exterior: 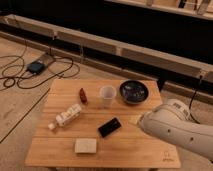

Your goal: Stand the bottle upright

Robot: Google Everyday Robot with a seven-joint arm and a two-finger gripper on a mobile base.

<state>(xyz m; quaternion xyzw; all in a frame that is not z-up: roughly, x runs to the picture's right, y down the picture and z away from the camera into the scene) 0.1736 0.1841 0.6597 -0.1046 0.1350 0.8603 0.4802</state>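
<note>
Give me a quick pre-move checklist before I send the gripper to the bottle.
1. Bottle found, lying on its side on the table's left part: ok.
2. Bottle upright: not ok.
3. Gripper empty, at the arm's tip, right of the black phone, apart from the bottle: ok.
4. Room around the bottle: ok; red object and white block lie apart from it.
5. Low straight path: probably not ok, the phone lies between.
6. Cap tight: cannot tell.
</note>
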